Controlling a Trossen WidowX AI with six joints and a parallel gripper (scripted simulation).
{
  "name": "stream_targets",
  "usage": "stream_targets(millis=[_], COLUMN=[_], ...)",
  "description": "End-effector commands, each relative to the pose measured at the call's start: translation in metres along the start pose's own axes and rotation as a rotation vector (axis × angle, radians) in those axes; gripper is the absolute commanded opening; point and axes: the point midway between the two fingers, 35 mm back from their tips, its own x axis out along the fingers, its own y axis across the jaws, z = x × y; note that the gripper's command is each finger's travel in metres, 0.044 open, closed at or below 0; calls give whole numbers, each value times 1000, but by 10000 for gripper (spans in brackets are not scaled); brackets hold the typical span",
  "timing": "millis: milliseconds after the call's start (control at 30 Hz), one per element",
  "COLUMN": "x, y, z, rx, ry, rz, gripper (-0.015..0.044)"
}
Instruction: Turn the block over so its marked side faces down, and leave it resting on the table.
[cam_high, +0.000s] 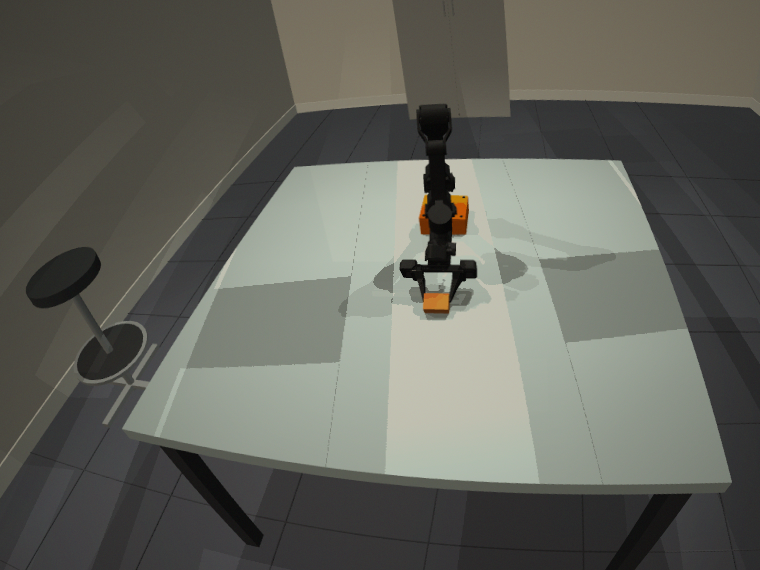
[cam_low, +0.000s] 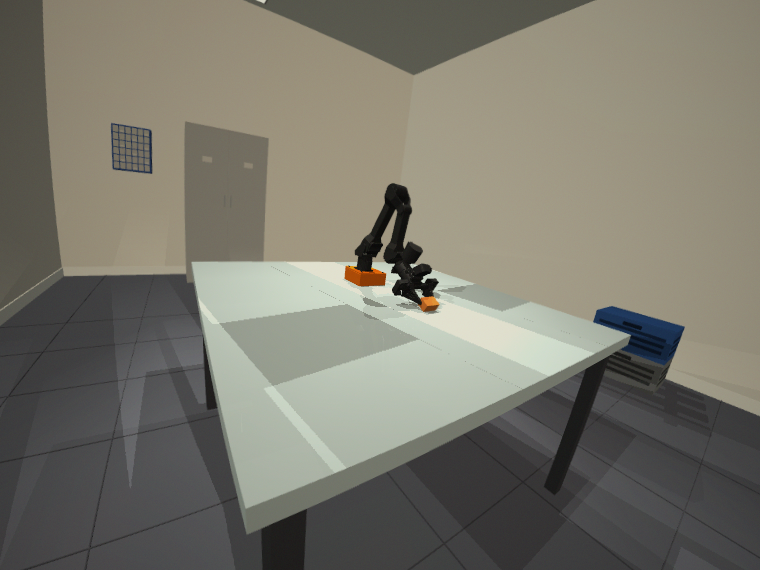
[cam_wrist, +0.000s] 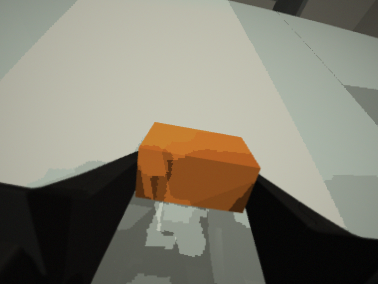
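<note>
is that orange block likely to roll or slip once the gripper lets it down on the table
Rolling looks unlikely: the orange block shows flat faces and square edges. It seems rigid, keeping its shape while the gripper is shut on its sides. It hangs tilted, so it may tip onto a neighbouring face when it meets the table.

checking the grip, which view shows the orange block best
The wrist view: the block fills the middle of the frame, clamped between the gripper's dark fingers. In the top and exterior views it is only a small orange patch at the arm's tip, close to the table.
</note>
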Motion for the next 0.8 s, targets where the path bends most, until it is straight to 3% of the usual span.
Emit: stream_targets(millis=[0, 733, 767], x=[-7, -16, -16], y=[-2, -2, -2], z=[-7, -4, -4], rx=[1, 4, 4], ry=[-28, -92, -92], rz=[-5, -5, -5], gripper=[0, 0, 26])
